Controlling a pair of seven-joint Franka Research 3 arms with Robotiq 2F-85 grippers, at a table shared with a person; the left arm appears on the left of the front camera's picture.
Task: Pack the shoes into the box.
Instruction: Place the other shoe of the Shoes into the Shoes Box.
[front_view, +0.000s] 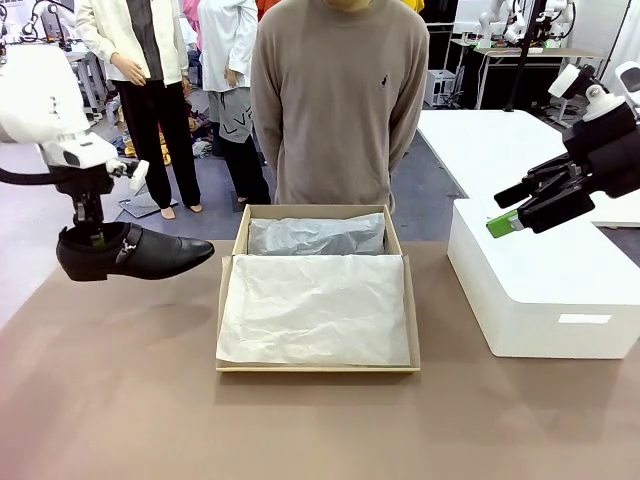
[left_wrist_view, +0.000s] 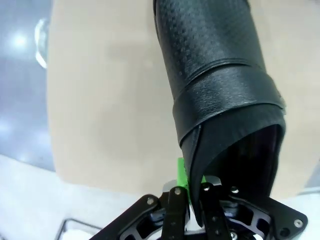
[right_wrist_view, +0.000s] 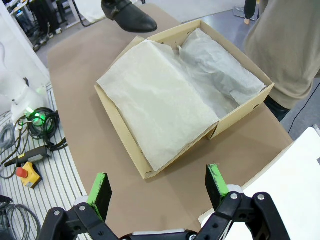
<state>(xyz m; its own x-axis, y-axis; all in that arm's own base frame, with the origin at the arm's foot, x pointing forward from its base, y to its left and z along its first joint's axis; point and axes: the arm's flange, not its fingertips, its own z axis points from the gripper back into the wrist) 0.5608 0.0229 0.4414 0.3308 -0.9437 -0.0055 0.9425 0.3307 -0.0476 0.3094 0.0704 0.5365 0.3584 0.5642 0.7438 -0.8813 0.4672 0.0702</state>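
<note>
Gripping shoe (front_view: 135, 252), left pincer (front_view: 93, 232) above brown table (front_view: 300, 420); right pincer (right_wrist_view: 158, 187) agape; floor (front_view: 430, 190) seemingly grey-blue.

Table (front_view: 120, 400): brown matte top. Floor (front_view: 430, 190): grey-blue, seen beyond the far edge. White table (front_view: 490, 145): placed far right. Desk (front_view: 520, 52): dark-legged, set farther back.

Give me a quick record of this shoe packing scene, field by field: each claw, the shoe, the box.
left claw: shut on shoe, pinching its side rim
right claw: open, holding nothing, near the white plastic box
shoe: left of the box, toe pointing towards it, not yet inside
box: lid open, lined with white tissue paper
person: standing behind the box
</note>
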